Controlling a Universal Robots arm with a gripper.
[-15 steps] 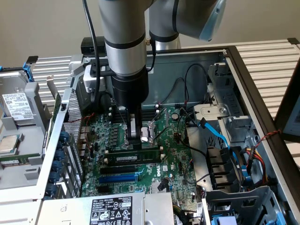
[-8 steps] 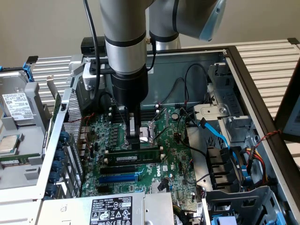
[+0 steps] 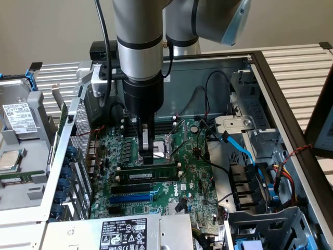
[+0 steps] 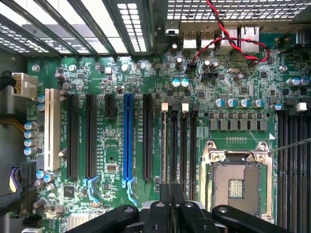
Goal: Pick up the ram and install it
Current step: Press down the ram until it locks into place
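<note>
Arm's fingers (image 3: 148,154) pinched shut just above top edge of the ram (image 3: 156,172), approx mid-length. The ram stands upright on edge near centre of mobo (image 3: 192,192), just beside CPU socket (image 3: 165,146), parallel w/ blue slot (image 3: 132,198).

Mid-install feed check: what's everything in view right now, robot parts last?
ram: one, green with dark chips, standing in a black slot mid-board
motherboard: one, green, on the case floor
blue expansion slot: one, blue, parallel to the ram, a black slot between them
CPU socket: one, silver frame, beside the memory slots
blue cables: several, blue, the exterior view's right
hard drive: one, silver, outside the case, the exterior view's left
case: one, dark frame, around the board
gripper: one, black, shut, tips just above the ram's upper edge
arm: one, silver-grey, above the board
</note>
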